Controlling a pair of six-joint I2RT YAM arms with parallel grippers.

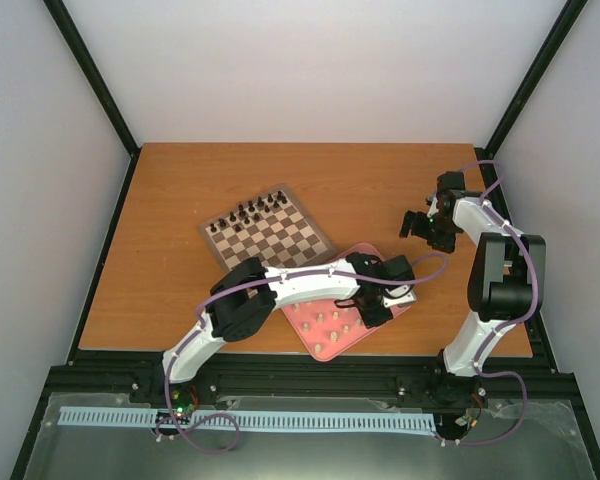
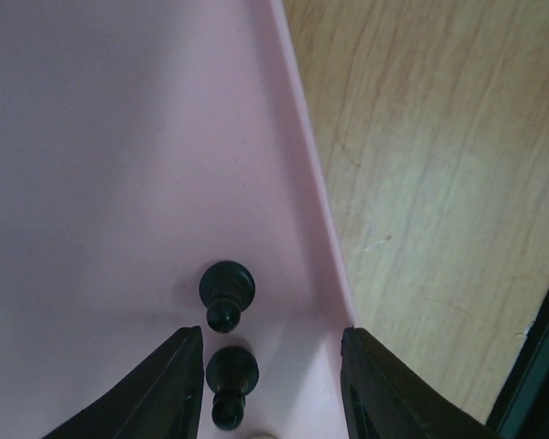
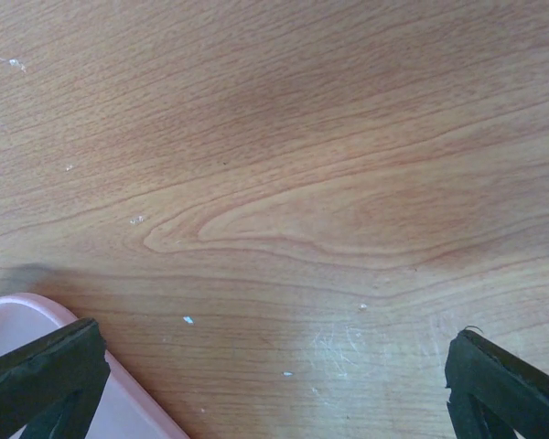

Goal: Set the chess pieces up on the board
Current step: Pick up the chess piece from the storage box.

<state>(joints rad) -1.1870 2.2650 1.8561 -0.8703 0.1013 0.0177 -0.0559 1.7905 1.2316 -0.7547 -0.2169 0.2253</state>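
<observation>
Left claw (image 2: 271, 370) over pink tray (image 2: 119, 137), dark pawns (image 2: 227, 289) inside

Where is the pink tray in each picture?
Top external: the pink tray lies low in the middle, at the front edge of the wooden table.
Left wrist: it fills the left side, and its rim runs down the middle.
Right wrist: only a rounded corner shows at the bottom left.
Shared landmark: the wooden table, right of the tray in the left wrist view and above it in the right wrist view.
</observation>
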